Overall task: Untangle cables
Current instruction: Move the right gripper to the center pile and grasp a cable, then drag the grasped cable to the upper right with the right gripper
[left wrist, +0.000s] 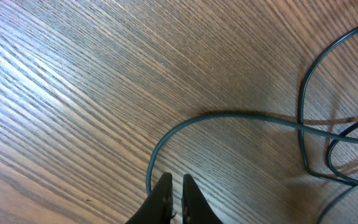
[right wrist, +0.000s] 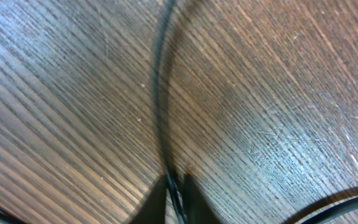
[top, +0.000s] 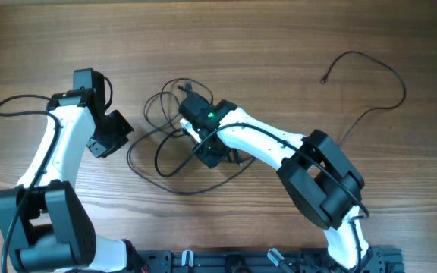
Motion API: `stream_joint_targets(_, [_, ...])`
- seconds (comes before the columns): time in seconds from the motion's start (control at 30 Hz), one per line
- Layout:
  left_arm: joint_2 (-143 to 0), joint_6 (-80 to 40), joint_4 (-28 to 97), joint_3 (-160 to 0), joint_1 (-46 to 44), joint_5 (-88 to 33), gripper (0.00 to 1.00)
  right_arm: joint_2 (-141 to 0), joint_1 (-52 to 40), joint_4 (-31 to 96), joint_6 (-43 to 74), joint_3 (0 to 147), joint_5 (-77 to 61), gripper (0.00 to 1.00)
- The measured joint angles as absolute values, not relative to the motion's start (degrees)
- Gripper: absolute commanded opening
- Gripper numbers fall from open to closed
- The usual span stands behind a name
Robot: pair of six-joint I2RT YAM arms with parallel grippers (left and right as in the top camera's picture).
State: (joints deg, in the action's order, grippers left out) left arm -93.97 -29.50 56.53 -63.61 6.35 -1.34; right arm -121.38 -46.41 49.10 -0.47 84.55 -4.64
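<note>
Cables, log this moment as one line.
cables: looped, tangled | right pincer: shut on cables | left pincer: shut, empty

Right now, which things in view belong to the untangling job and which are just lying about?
Job: tangled cables in the middle; separate thin cable at the far right.
Not the job: thick wire near the left edge; wooden table.

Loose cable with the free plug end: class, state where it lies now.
In the overhead view the loose cable arcs across the far right side of the table, beyond the right arm and right of the tangled cables at centre.
</note>
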Motion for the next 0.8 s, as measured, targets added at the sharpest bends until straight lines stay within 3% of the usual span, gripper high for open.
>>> stream_joint_targets(0.23, [-93.97,-29.5,56.55,-63.61,6.35,-1.34,0.08,-121.36,-45.74,51.0,5.54,84.88,-4.4,0.04])
stream_joint_targets(0.37, [-93.97,-29.5,56.55,-63.61,6.35,-1.34,0.08,-119.96,-40.77,56.62,7.31,85.73,-4.03,0.04])
stream_joint_targets(0.67, [-93.97,-29.5,56.55,-63.61,6.35,-1.34,0.08,-91.2,-18.55,55.22,7.97,89.91,-3.29,0.04])
stream_joint_targets(0.8, [-93.97,-29.5,56.55,-63.61,6.35,-1.34,0.08,-86.41,-7.29,53.19,10.72,90.11,-3.11,0.04])
